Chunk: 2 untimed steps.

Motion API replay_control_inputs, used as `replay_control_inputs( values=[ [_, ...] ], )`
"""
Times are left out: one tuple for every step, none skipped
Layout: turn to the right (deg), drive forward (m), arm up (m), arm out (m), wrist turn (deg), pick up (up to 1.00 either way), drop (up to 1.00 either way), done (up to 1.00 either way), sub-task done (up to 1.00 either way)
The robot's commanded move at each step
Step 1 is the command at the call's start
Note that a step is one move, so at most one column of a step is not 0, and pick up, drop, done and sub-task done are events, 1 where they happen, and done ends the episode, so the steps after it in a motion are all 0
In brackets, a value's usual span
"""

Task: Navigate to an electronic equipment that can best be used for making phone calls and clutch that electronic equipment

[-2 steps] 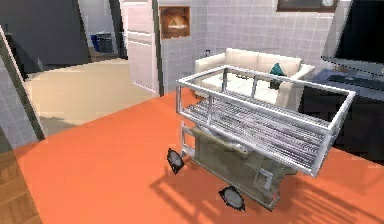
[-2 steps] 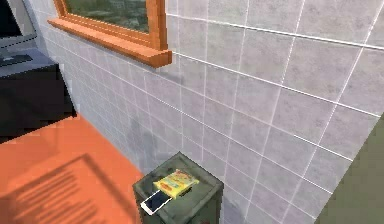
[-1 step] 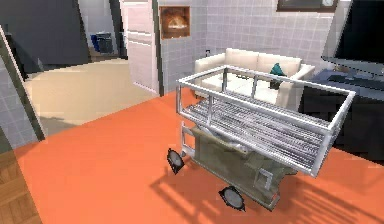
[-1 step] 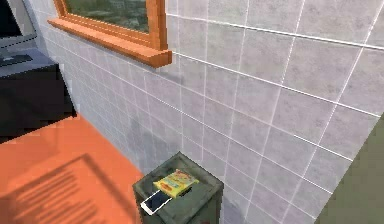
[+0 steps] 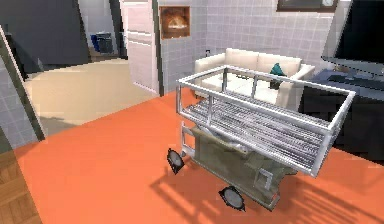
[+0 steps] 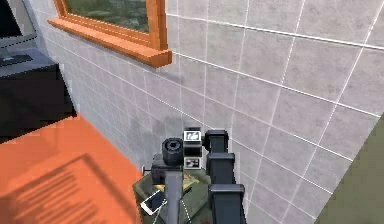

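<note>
By the tiled wall [image 6: 280,90], the claw [image 6: 166,182], its grip not tellable, is being poised near a small white-edged slab [image 6: 152,203]; centring is being advised first.

arm [image 6: 225,190]: dark square bar | tags [image 6: 193,136]: two white squares, black marks | jaws: dark

I count one metal cart [image 5: 262,128] on two visible wheels [image 5: 177,160], one white sofa [image 5: 240,68], one teal cushion [image 5: 276,70], one framed picture [image 5: 175,20], one blue bin [image 5: 102,42], one wood-framed window [image 6: 110,22], two white marker squares [image 6: 193,136], one gripper [image 6: 165,186]
</note>
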Motion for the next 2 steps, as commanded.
replay_control_inputs(
  values=[
    [0.0, 0.00, 0.00, 0.00, 45.0, 0.00, 0.00, 0.00, 0.00],
    [0.0, 0.00, 0.00, 0.00, 45.0, 0.00, 0.00, 0.00, 0.00]
  ],
)
